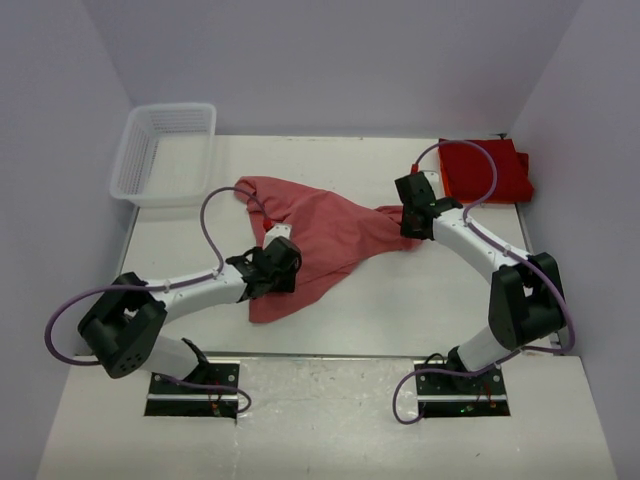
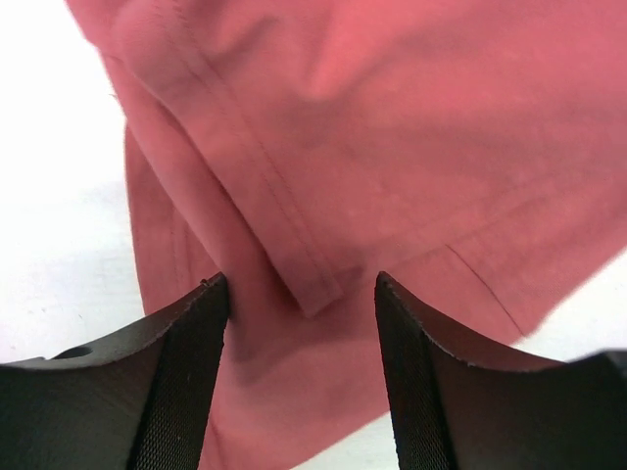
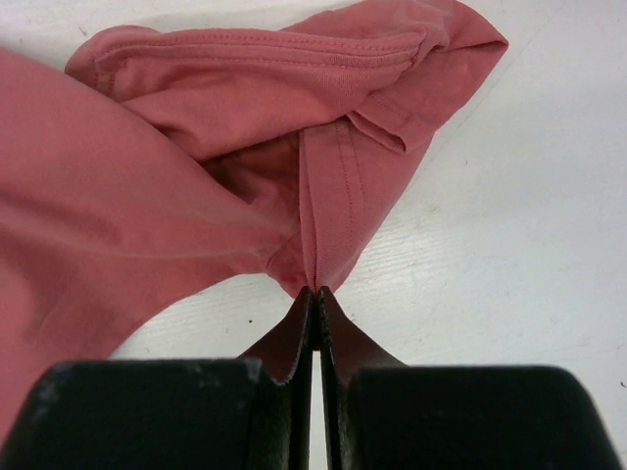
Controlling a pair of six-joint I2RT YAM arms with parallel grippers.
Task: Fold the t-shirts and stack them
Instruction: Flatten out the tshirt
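Note:
A faded salmon-red t-shirt (image 1: 320, 235) lies crumpled across the middle of the table. My left gripper (image 1: 285, 262) is open just above its lower left part; in the left wrist view (image 2: 302, 294) a hemmed edge (image 2: 309, 284) lies between the two fingers. My right gripper (image 1: 412, 222) is shut on the shirt's right end; in the right wrist view (image 3: 316, 294) the fingertips pinch a fold of the cloth (image 3: 333, 186). A stack of brighter red folded t-shirts (image 1: 485, 170) lies at the back right corner.
A white plastic mesh basket (image 1: 165, 152) stands at the back left corner. Purple cables loop over both arms. The table's near edge runs just in front of the arm bases.

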